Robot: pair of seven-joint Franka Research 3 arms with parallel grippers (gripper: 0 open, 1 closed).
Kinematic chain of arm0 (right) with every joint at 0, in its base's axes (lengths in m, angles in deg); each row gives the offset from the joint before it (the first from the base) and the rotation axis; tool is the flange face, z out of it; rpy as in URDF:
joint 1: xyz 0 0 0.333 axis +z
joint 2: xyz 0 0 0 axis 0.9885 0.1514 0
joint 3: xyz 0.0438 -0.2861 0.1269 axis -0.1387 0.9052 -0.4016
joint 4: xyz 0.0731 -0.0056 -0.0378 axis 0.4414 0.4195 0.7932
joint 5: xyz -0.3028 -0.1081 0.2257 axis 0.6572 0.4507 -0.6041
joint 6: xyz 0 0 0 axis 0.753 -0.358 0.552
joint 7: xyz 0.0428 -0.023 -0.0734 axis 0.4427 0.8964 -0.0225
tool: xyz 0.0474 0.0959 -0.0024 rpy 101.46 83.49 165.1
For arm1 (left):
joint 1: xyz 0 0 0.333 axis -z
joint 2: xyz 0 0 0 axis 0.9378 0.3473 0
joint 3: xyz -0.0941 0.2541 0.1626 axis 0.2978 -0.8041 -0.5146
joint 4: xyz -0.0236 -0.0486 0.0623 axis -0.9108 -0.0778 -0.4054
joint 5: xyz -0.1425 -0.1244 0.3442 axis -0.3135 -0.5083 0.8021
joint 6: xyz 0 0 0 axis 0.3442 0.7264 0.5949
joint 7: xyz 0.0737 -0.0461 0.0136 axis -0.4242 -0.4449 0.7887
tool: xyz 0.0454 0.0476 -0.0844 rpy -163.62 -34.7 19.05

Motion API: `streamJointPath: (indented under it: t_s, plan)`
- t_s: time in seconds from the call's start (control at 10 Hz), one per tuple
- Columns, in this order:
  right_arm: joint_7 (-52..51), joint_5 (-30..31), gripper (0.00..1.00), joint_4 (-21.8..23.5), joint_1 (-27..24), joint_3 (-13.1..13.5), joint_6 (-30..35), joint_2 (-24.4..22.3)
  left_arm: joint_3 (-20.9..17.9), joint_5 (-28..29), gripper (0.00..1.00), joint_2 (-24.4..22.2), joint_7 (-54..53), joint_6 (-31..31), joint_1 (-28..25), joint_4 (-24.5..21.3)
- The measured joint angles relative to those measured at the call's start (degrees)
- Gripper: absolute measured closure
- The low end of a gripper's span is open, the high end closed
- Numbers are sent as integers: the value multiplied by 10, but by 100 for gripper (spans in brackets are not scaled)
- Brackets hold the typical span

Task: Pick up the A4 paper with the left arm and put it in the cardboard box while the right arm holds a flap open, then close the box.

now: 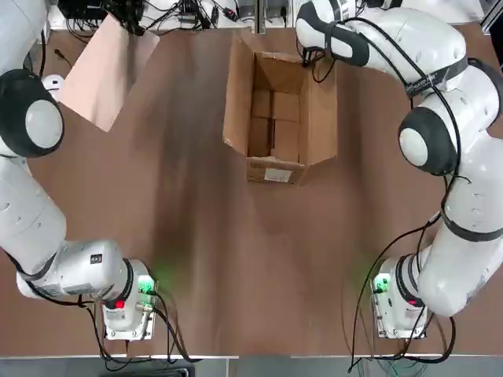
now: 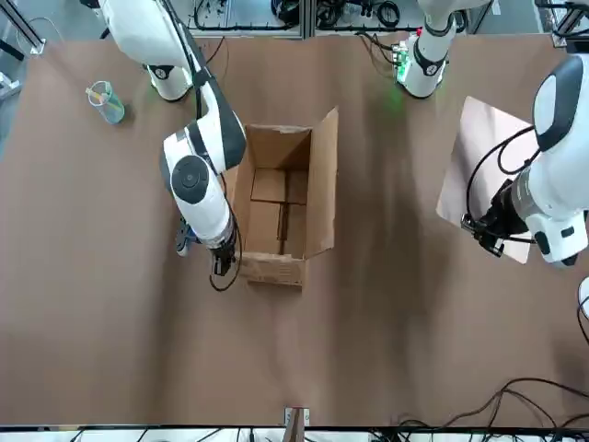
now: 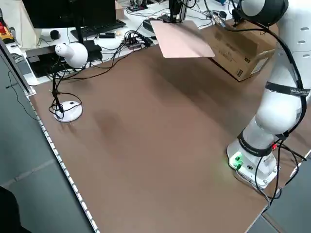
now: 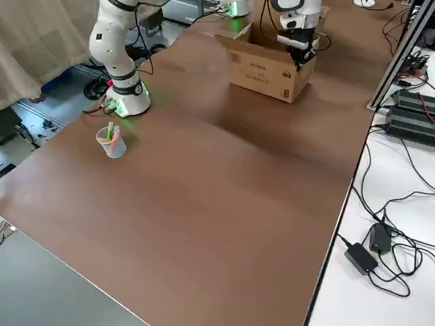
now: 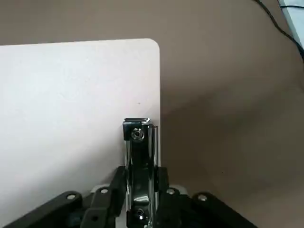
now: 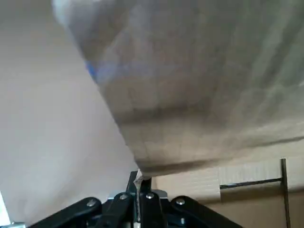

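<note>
Both arms (image 1: 33, 206) (image 1: 478, 184) are glossy white with black joint bands, black cables strapped alongside, green-lit bases and black hands with silver screws.

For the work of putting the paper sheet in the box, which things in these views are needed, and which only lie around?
Needed:
- pale sheet with its dark clip
- open cardboard box
- left tool, clamped on the clip
- right tool, shut on a box flap

Just around:
- cup with pens
- white round-based lamp-like device
- monitor
</note>
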Motion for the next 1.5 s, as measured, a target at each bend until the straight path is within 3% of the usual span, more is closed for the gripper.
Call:
streamJointPath:
  t_s: [0.6, 0.8, 0.9, 1.4, 1.5]
  plan:
    - [15, 0, 96, -16, 4, 1, -14, 30, 16, -15, 69, -13, 0, 35, 2, 12]
    - [20, 0, 89, -25, 5, 1, -17, 38, 27, -24, 69, -13, 24, 35, 4, 14]
    - [21, 3, 82, -27, 6, 1, -17, 38, 33, -27, 69, -13, 51, 35, 11, 15]
    - [22, 9, 11, -36, 27, 1, -12, 38, 37, -28, 69, 4, 256, 28, 103, 45]
    - [22, 9, 0, -47, 30, 2, 7, 38, 37, -28, 69, 6, 282, 26, 115, 49]
